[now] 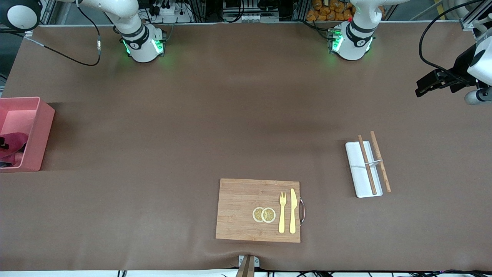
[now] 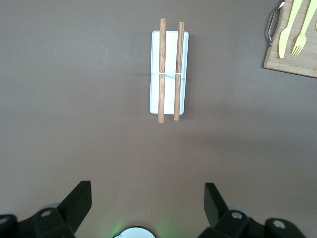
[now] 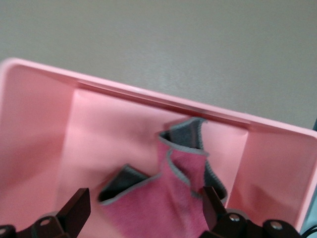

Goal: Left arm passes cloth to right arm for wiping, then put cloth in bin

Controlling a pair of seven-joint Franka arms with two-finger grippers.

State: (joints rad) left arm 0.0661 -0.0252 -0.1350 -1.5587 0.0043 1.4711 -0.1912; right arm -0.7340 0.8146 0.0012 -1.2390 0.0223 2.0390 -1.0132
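The crimson-pink cloth (image 1: 12, 143) lies crumpled in the salmon-pink bin (image 1: 37, 132) at the right arm's end of the table. In the right wrist view the cloth (image 3: 168, 198) rests on the bin's floor, its grey edging showing, inside the bin's walls (image 3: 163, 101). My right gripper (image 3: 146, 208) hangs open just above the cloth, one finger on each side of it, not gripping it. My left gripper (image 1: 421, 89) is open and empty in the air over the left arm's end of the table; it also shows in the left wrist view (image 2: 147, 206).
A wooden board (image 1: 238, 207) with a yellow fork (image 1: 282, 213), a knife (image 1: 293, 209) and two lemon slices (image 1: 264, 214) lies near the front camera. A white tray (image 1: 359, 177) with two wooden sticks (image 1: 380, 161) lies toward the left arm's end.
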